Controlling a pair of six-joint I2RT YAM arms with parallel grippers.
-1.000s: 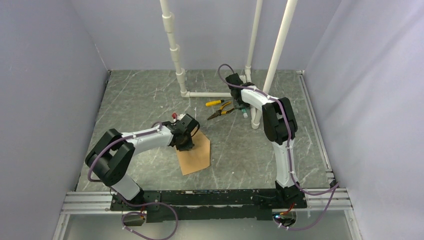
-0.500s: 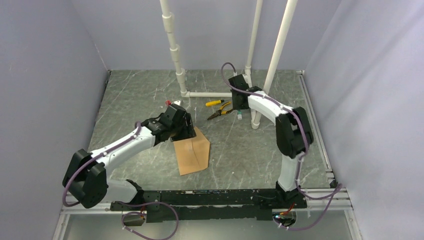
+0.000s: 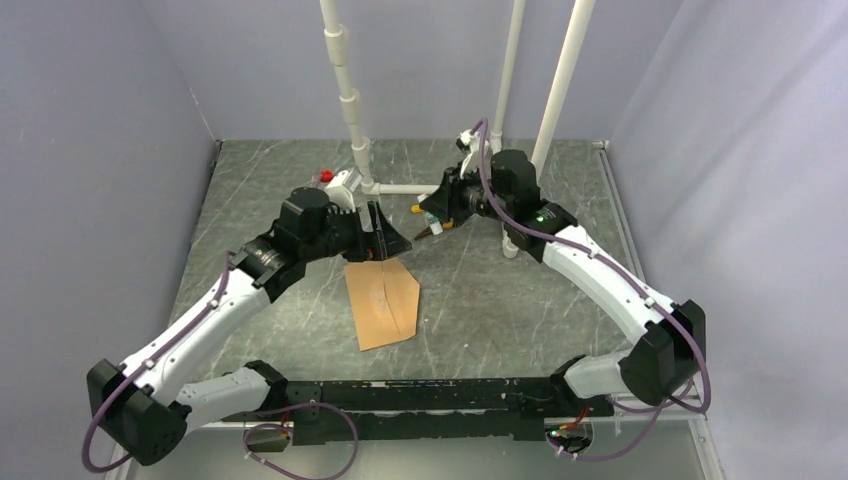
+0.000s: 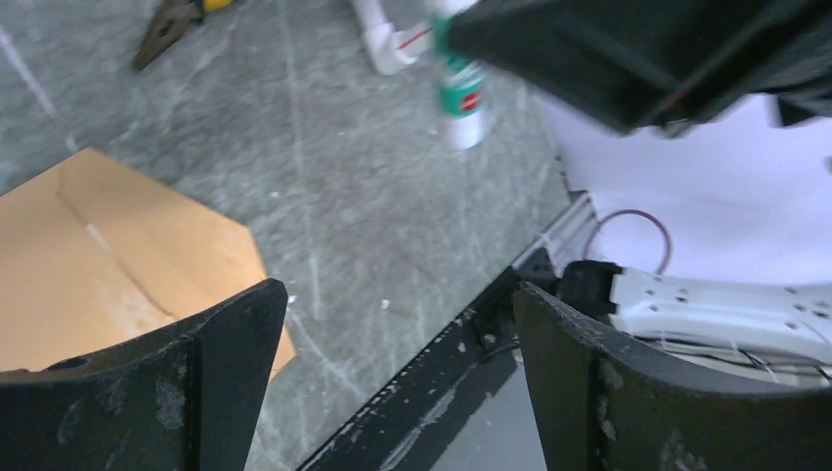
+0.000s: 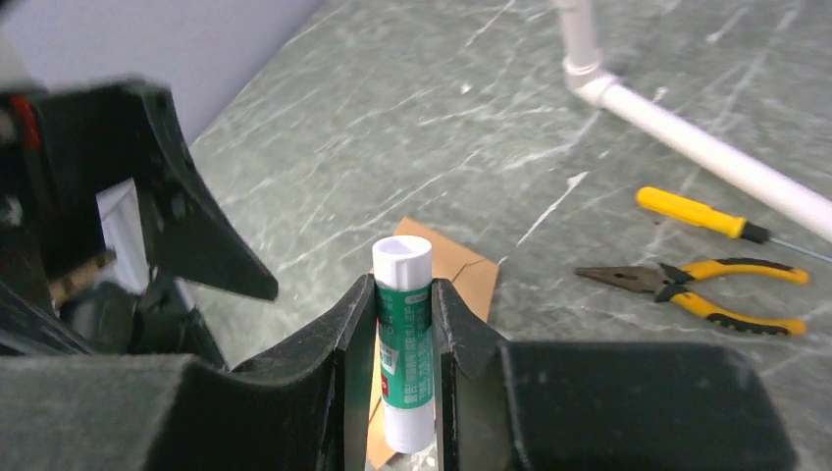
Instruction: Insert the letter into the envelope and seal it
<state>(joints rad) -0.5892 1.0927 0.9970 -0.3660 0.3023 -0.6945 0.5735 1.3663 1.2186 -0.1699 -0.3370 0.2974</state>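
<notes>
The brown envelope (image 3: 381, 300) lies flat on the table, its pointed flap toward the right. It also shows in the left wrist view as a tan corner, the envelope (image 4: 108, 255). The letter is hidden from every view. My left gripper (image 3: 388, 240) hovers above the envelope's far end. In its own view the left gripper (image 4: 397, 324) is wide open, with only table between its fingers. My right gripper (image 5: 404, 294) is shut on a green-and-white glue stick (image 5: 403, 339) held upright, white cap up. The right gripper (image 3: 435, 205) hangs just right of the left one, over the pliers and screwdriver.
Yellow-handled pliers (image 5: 706, 289) and a yellow screwdriver (image 5: 699, 216) lie behind the envelope. A white pipe frame (image 3: 400, 188) lies on the table and rises at the back. The black rail (image 3: 420, 395) runs along the near edge.
My left gripper lifted off the envelope, rose toward the back and opened wide. My right arm swung left from the back pipes, carrying the glue stick toward the envelope.
</notes>
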